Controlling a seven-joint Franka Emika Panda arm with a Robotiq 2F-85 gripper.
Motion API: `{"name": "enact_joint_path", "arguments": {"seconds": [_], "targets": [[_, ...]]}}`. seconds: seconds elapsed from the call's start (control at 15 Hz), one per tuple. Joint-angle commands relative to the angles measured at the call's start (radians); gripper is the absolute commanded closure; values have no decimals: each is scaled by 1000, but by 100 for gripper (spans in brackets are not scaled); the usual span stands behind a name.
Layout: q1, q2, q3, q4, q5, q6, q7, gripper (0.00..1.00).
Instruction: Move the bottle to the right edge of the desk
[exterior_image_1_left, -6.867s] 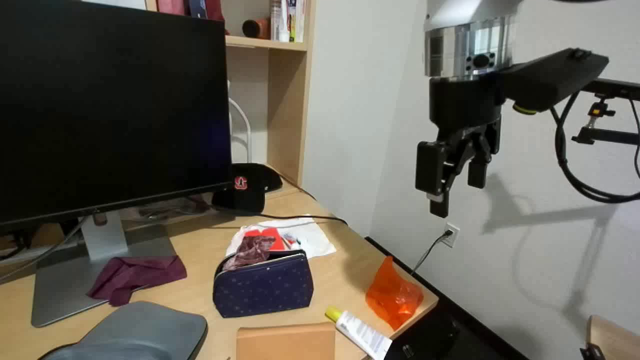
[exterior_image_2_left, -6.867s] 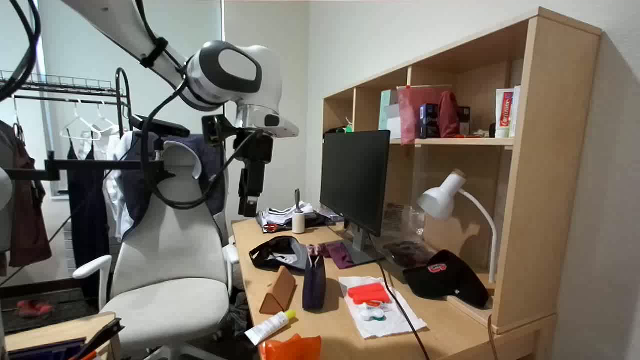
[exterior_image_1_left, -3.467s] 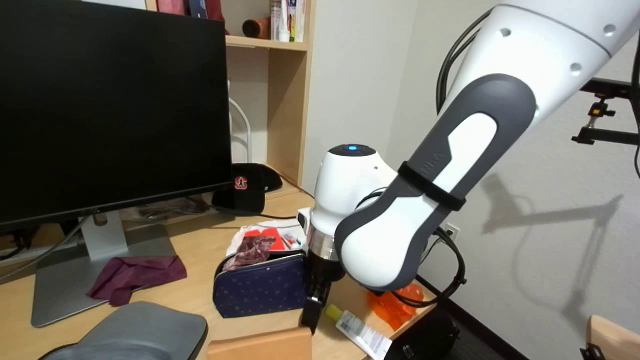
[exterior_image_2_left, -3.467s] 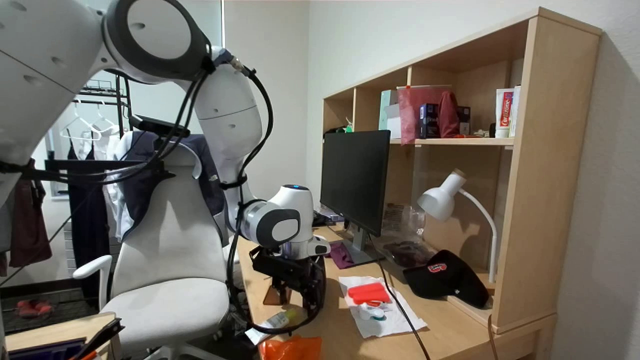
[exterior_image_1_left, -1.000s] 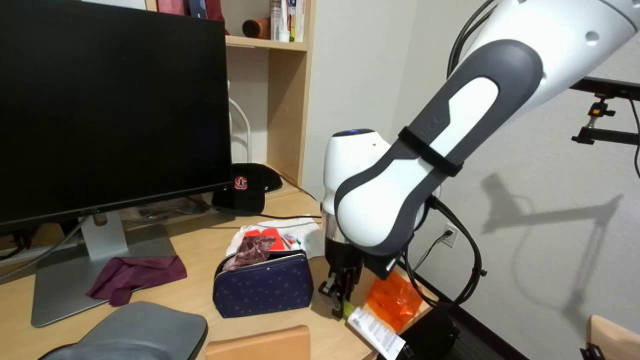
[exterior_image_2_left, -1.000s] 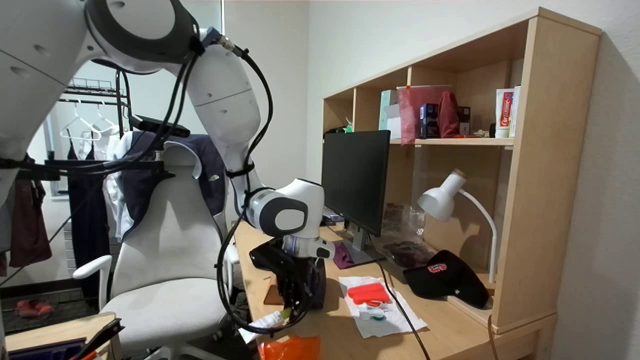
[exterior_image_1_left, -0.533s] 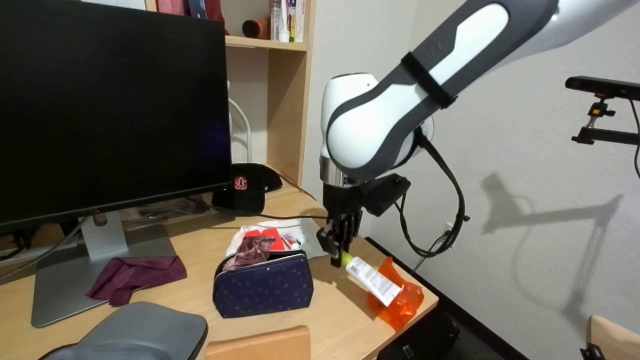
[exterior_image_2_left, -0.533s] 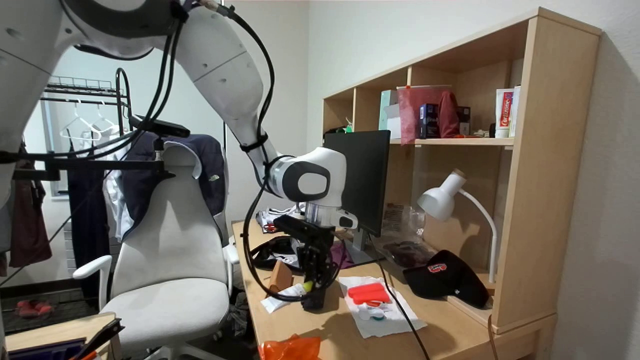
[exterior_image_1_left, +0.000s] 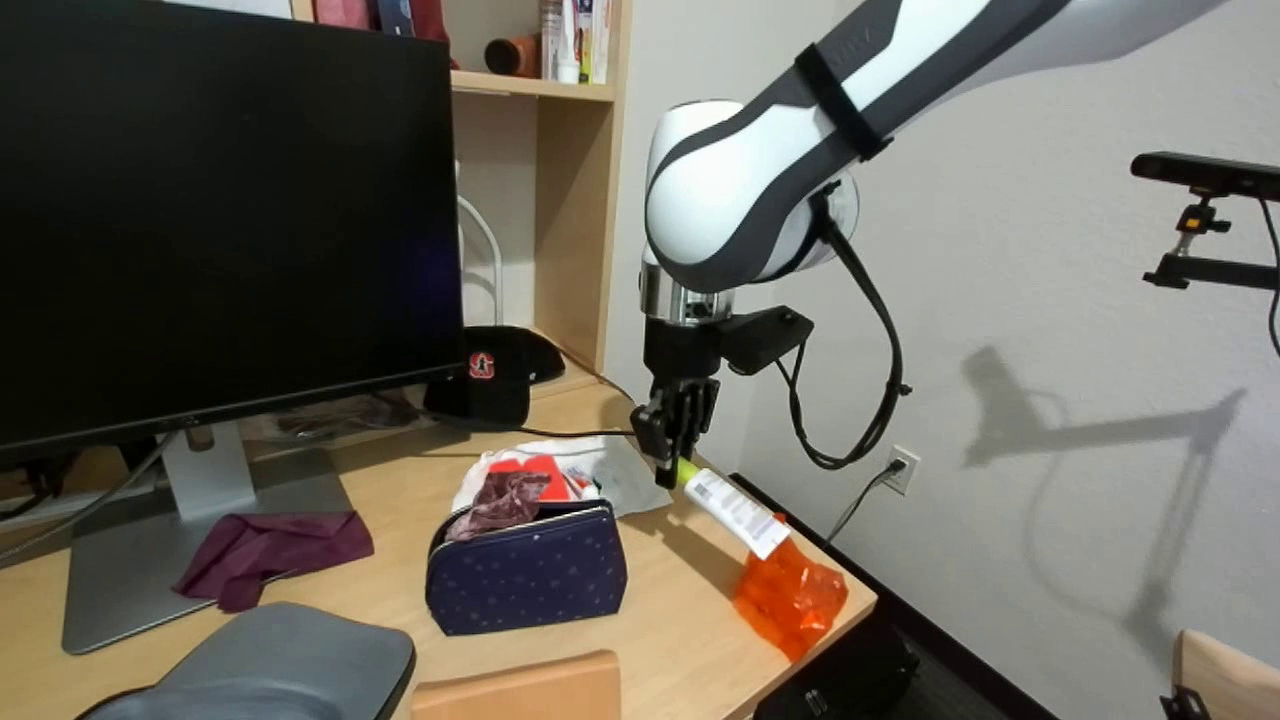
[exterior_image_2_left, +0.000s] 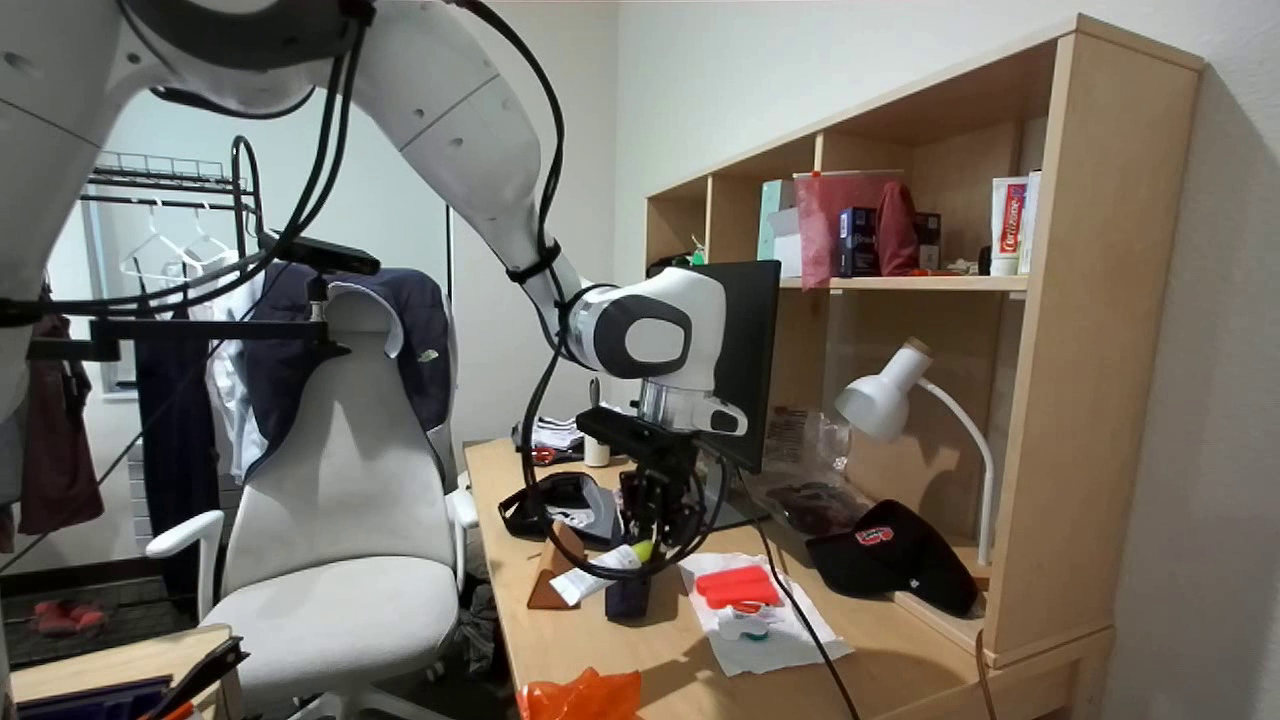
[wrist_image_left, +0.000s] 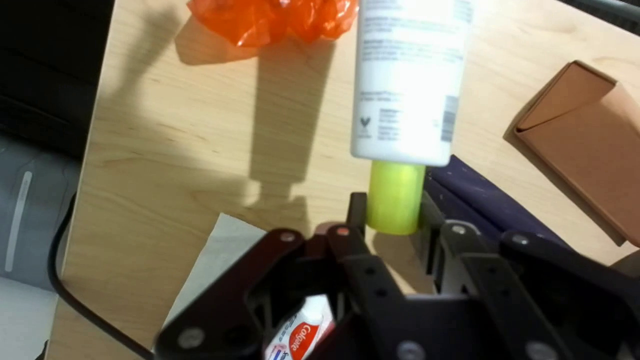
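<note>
Light-toned wood forms the table (exterior_image_1_left: 690, 640). Above its surface, clear of contact, is the bottle (wrist_image_left: 407, 105): white body with small printed text, widening away from a yellow-green cap (wrist_image_left: 395, 197). In an exterior view, its wide end overlaps the orange packet (exterior_image_1_left: 792, 605). The end effector (wrist_image_left: 394, 212) is narrowed to the cap's width and grips the cap from both sides.

Wears white casing (exterior_image_2_left: 470, 165), charcoal panels (exterior_image_2_left: 245, 38), black cable (exterior_image_2_left: 558, 130), upper left; shows blurred, probably silvery screws (wrist_image_left: 191, 338), bottom of wrist view.
</note>
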Motion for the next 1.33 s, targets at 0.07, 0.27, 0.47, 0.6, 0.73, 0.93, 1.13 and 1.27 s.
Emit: {"name": "enact_joint_path", "arguments": {"seconds": [0.07,0.27,0.47,0.6,0.73,0.93,1.13,1.27], "targets": [[13,42,-9,44,14,-17,-1,87],[18,90,-9,89,25,-16,28,87],[47,127,-42,130,-59,-18,57,87],[82,141,-87,157,-176,-49,57,87],[93,140,-100,163,-264,-67,4,87],[86,136,-91,145,-292,-36,23,74],[105,136,-100,148,-338,-40,24,74],[91,139,-86,148,-339,-21,-45,87]]}}
